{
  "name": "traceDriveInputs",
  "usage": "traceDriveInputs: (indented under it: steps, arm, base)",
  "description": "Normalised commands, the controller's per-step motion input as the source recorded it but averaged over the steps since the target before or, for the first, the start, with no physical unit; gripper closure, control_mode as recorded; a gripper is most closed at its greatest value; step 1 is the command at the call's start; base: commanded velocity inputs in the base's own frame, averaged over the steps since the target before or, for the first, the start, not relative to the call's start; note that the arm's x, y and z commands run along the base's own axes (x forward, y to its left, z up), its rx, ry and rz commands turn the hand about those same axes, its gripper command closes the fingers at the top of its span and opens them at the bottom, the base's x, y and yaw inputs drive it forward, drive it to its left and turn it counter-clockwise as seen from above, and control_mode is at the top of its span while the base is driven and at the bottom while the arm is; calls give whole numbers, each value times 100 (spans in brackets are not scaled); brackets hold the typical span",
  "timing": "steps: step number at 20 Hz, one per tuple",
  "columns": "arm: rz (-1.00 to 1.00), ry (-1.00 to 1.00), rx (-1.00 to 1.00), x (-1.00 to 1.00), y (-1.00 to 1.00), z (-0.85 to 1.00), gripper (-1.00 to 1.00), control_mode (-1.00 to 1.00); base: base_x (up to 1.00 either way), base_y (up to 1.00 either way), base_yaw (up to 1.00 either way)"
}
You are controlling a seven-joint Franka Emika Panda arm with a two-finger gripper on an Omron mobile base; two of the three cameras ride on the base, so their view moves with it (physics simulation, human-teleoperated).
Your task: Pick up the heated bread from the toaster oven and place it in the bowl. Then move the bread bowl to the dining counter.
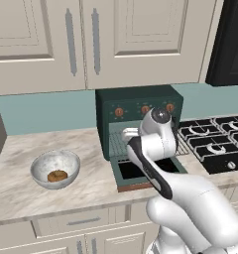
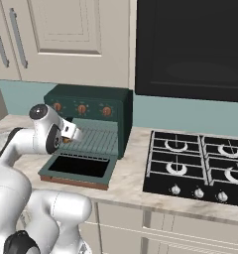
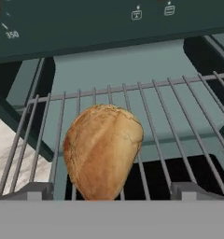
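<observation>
The heated bread [image 3: 103, 151], a golden-brown oblong roll, lies on the wire rack [image 3: 179, 107] of the dark green toaster oven [image 1: 136, 106] [image 2: 86, 99]. The oven's door [image 1: 141, 171] [image 2: 79, 166] hangs dropped open. My gripper [image 3: 111, 191] is open and reaches into the oven mouth, with its fingertips [image 3: 34, 191] wide apart on either side of the roll's near end. The white-grey marbled bowl [image 1: 41, 166] stands on the counter left of the oven, with a flat round brown piece [image 1: 57, 175] in it. The dining counter is out of view.
A black gas stove [image 1: 215, 139] [image 2: 200, 163] sits right of the oven. A dark appliance [image 2: 190, 44] hangs above it. Cream cabinets [image 1: 66, 39] run over the counter. My arm's elbow [image 1: 160, 119] stands in front of the oven.
</observation>
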Motion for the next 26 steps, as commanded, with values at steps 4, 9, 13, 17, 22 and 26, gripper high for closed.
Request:
traceDriveInputs:
  steps: [4,9,13,17,22,26]
  arm:
    - [0,0,0,22,8,-22,-100,-100]
    - [0,0,0,22,9,-18,-100,-100]
    - [0,0,0,11,2,-13,100,-100]
    - [0,0,0,-1,0,0,100,-100]
    - [0,-1,3,-75,2,13,100,-100]
    - [6,0,2,-100,21,62,100,-100]
  base:
    - [0,0,0]
    - [0,0,0]
    - [0,0,0]
    - [0,0,0]
    - [0,0,0]
    - [0,0,0]
